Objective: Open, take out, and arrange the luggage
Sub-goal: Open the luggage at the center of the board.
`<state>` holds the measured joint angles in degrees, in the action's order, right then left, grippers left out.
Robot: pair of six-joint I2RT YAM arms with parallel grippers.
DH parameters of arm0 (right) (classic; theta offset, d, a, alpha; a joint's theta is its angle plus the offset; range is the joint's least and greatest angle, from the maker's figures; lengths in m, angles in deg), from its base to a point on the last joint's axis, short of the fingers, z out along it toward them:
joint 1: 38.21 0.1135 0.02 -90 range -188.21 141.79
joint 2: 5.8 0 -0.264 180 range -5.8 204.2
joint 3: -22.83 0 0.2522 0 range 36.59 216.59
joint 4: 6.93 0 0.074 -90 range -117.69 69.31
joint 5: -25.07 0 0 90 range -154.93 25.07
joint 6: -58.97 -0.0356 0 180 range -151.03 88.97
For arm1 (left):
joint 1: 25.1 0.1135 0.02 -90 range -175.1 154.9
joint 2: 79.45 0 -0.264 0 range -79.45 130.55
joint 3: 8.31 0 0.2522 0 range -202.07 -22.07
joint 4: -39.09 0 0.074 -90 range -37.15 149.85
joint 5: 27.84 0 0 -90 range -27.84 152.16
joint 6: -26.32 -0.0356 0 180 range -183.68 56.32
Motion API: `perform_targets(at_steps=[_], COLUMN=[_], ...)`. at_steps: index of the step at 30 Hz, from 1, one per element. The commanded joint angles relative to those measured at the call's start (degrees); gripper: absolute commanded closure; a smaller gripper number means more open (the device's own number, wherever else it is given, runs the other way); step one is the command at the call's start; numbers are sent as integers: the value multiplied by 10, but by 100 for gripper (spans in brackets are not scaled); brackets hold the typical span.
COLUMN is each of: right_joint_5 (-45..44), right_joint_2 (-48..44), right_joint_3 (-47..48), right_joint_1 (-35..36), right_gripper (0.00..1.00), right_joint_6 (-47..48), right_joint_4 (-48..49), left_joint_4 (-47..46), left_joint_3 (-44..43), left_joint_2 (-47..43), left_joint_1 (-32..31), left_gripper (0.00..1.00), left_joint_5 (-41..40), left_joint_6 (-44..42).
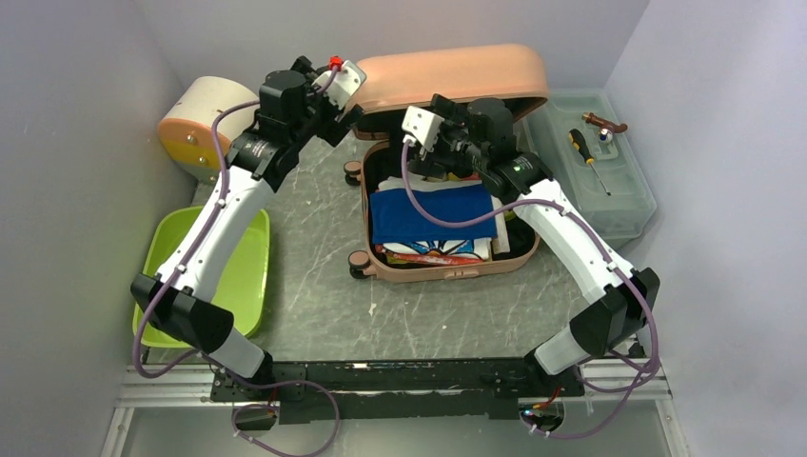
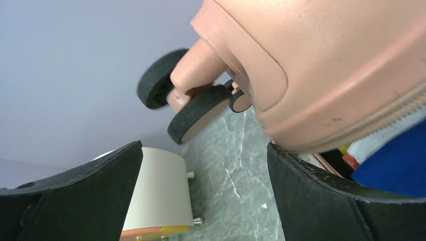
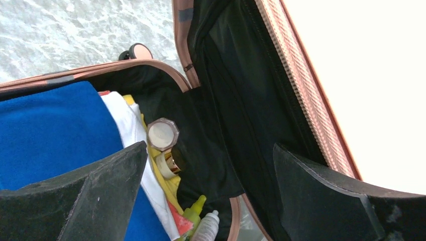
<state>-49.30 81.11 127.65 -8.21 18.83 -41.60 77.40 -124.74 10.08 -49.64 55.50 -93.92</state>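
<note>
Left gripper, jaws spread and holding nothing, sits by the wheels of the luggage, at its raised lid's left end, with the cream box just beyond. Right gripper, jaws spread and empty, hangs over the case, which lies open mid-table. Only its wrist view shows small jars and bottles tucked beside the blue cloth inside.

Soft, even light; faint shadows.
Right wrist view burns out white at right; luggage wheels blur in left wrist view.
</note>
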Motion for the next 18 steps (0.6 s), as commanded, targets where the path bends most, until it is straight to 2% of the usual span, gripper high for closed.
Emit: perform_targets(at_steps=[1, 4, 9, 18], right_joint_5=[-35, -45, -70, -83], right_joint_2=[-9, -12, -6, -15], right_joint_3=[28, 25, 41, 50], right_joint_1=[-3, -3, -4, -4], right_gripper=[1, 1, 1, 1], right_joint_6=[-24, -24, -25, -32], right_joint_4=[43, 48, 51, 54], left_joint_4=[-27, -16, 29, 15], left_joint_3=[30, 38, 18, -11], left_joint_2=[-37, -35, -34, 9], left_joint_1=[3, 5, 10, 10], left_gripper=[1, 0, 0, 5], left_joint_5=[44, 87, 203, 198], left_joint_6=[23, 33, 47, 48])
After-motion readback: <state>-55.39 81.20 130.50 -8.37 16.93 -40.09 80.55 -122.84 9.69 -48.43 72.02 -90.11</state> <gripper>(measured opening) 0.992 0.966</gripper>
